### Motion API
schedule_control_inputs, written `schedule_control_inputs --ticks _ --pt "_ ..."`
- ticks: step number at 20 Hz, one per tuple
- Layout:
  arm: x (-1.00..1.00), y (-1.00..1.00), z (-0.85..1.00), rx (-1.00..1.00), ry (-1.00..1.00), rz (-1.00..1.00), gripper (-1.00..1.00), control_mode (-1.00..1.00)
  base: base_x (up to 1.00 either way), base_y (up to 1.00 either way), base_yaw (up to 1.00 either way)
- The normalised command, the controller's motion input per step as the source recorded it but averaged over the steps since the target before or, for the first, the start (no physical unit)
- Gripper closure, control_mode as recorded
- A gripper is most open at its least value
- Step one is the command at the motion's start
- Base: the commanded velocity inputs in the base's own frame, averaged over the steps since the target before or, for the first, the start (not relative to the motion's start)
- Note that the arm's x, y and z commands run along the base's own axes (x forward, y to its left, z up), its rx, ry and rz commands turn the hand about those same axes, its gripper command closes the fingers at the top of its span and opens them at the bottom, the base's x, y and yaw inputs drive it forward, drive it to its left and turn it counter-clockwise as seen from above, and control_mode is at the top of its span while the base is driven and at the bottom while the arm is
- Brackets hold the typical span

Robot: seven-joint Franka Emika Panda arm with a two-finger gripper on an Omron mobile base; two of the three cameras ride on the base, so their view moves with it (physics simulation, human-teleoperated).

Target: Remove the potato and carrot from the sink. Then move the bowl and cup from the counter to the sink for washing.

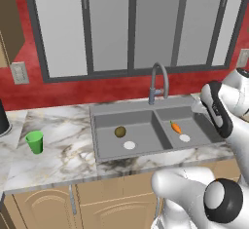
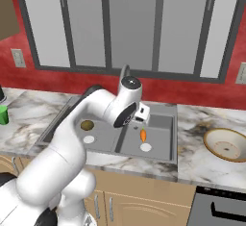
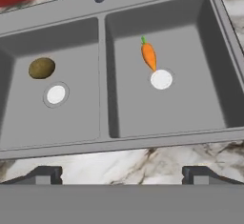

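Note:
The grey double sink lies below my hand. An olive-brown potato rests in the left basin beside its white drain. A small orange carrot lies in the right basin, its tip touching that drain. My gripper hovers open above the sink's front rim, fingertips wide apart and nothing between them. The green cup stands upright on the marble counter left of the sink. The tan bowl sits on the counter right of the sink. In the base views: potato, carrot.
A curved grey faucet rises behind the sink's divider. White drain discs sit in both basins. A dark object stands at the counter's far left. A black appliance top lies below the bowl's counter.

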Motion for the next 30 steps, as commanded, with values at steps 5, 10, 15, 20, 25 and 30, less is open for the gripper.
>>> schedule_control_inputs --ticks 5,10,15,20,25,30 --pt "0.44 -0.08 -0.26 0.0 0.09 0.0 -1.0 -1.0 0.0 0.0 0.0" --pt "0.39 -0.1 -0.26 0.0 0.05 0.03 -1.0 -1.0 0.0 0.0 0.0" --pt "0.31 -0.13 -0.28 0.0 0.0 0.07 -1.0 -1.0 0.0 0.0 0.0" --pt "0.27 -0.11 -0.29 0.0 0.0 0.07 -1.0 -1.0 0.0 0.0 0.0" --pt "0.23 -0.08 -0.29 0.0 0.0 0.05 -1.0 -1.0 0.0 0.0 0.0" --pt "0.31 -0.1 -0.25 0.0 0.0 0.01 -1.0 -1.0 0.0 0.0 0.0"
